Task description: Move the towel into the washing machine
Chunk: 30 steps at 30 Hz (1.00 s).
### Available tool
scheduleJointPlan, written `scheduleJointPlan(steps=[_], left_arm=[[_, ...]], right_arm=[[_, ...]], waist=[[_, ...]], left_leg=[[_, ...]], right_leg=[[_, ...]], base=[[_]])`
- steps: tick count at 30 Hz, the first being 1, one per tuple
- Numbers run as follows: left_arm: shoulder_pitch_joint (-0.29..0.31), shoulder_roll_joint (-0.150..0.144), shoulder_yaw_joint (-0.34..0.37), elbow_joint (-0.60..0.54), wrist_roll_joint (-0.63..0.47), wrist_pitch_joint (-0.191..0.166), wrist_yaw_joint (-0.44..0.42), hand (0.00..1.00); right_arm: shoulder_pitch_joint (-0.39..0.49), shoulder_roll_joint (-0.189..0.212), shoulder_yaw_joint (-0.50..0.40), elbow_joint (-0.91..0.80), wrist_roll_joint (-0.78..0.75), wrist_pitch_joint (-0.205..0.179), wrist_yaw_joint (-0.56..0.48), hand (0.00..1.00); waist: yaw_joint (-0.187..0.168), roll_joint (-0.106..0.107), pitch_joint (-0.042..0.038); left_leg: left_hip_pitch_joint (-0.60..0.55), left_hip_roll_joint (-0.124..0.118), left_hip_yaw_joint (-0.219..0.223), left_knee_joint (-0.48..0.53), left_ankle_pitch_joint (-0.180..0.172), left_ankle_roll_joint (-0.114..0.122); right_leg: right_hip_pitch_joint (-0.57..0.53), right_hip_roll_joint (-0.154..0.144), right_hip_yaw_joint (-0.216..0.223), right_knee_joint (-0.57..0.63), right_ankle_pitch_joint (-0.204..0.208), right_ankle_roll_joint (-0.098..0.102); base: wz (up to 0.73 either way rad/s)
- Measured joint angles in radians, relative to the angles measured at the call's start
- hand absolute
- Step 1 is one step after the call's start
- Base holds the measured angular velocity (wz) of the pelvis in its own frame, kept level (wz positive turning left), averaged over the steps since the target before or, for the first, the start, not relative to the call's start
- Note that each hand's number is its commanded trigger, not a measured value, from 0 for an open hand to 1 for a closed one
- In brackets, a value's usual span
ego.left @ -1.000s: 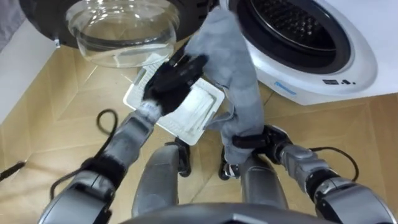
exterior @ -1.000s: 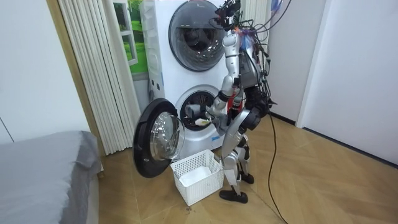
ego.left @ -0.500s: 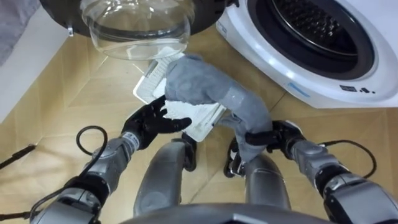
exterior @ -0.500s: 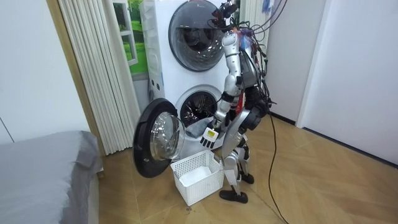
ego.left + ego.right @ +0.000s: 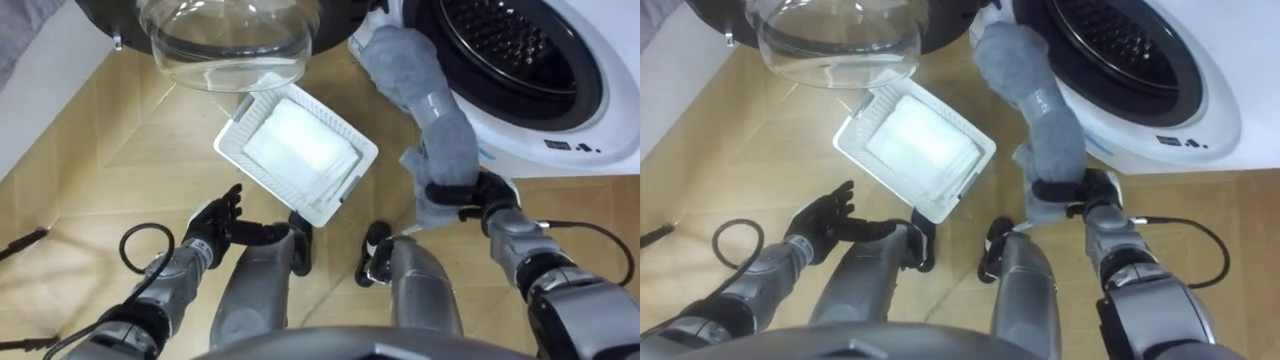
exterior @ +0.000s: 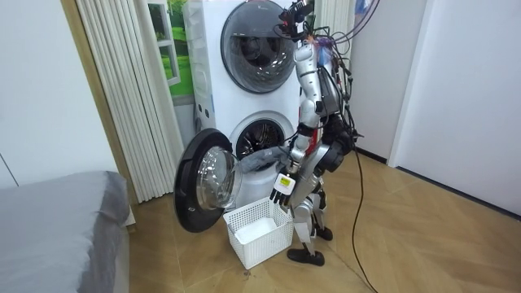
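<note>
A grey towel (image 5: 425, 110) stretches from my right hand (image 5: 470, 192) up toward the lower rim of the washing machine's open drum (image 5: 500, 45). That hand is shut on the towel's lower end, in front of the machine. The towel's upper end (image 5: 1010, 50) hangs by the left edge of the opening. My left hand (image 5: 215, 222) is low at my left side, fingers relaxed and holding nothing. In the room view I stand before the washing machine (image 6: 252, 138), with the towel (image 6: 264, 159) at its door opening.
A white laundry basket (image 5: 295, 150) sits on the wooden floor between my feet and the machine. The round glass door (image 5: 230, 35) stands swung open to the left. A bed's grey corner (image 6: 57, 220) lies at the room view's left.
My left hand moved away from the towel and dropped to my side. My right hand carried the towel up and right, toward the drum opening, uncovering the basket.
</note>
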Motion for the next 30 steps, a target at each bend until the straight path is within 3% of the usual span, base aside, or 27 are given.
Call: scheduleJointPlan(steps=[5,11,16,23,30], left_arm=[[-0.001,0.003,-0.001,0.006,0.076,-0.011,0.045,0.0],[0.018,0.032,0.002,0.019,0.086,-0.015,0.103,0.0],[0.02,0.033,0.007,0.038,0.085,-0.039,0.145,0.0],[0.022,0.038,0.007,0.054,0.085,-0.037,0.195,0.0],[0.022,0.038,0.009,0.052,0.084,-0.036,0.202,0.0]], right_arm=[[-0.025,-0.022,0.001,0.0,0.003,-0.016,-0.072,1.0],[-0.026,-0.055,0.001,-0.005,0.021,-0.018,-0.129,1.0],[-0.026,-0.066,0.0,-0.01,0.056,-0.036,-0.185,1.0],[-0.026,-0.102,0.0,-0.036,0.159,-0.036,-0.219,1.0],[-0.072,-0.116,-0.088,-0.044,0.221,-0.036,-0.306,1.0]], waist=[[0.002,0.0,0.0],[0.005,0.0,-0.0001],[0.005,0.0,-0.0002],[0.006,0.0,-0.0001],[0.004,-0.001,-0.0002]], left_leg=[[0.001,0.0,0.001,0.003,0.0,0.0],[0.002,0.0,0.002,-0.006,0.0,0.0],[0.003,-0.001,0.005,-0.007,0.001,0.001],[0.002,-0.004,0.004,-0.007,0.002,0.003],[-0.006,-0.004,0.012,-0.01,0.003,0.004]], right_leg=[[0.0,0.001,0.002,-0.003,0.0,0.0],[0.0,0.001,0.001,-0.012,0.001,0.001],[0.001,0.002,0.006,-0.015,0.001,0.002],[0.0,-0.001,0.005,-0.012,0.001,0.004],[-0.017,0.001,0.019,-0.008,0.002,0.006]], base=[[0.0],[0.0],[0.0],[0.0],[-0.03]])
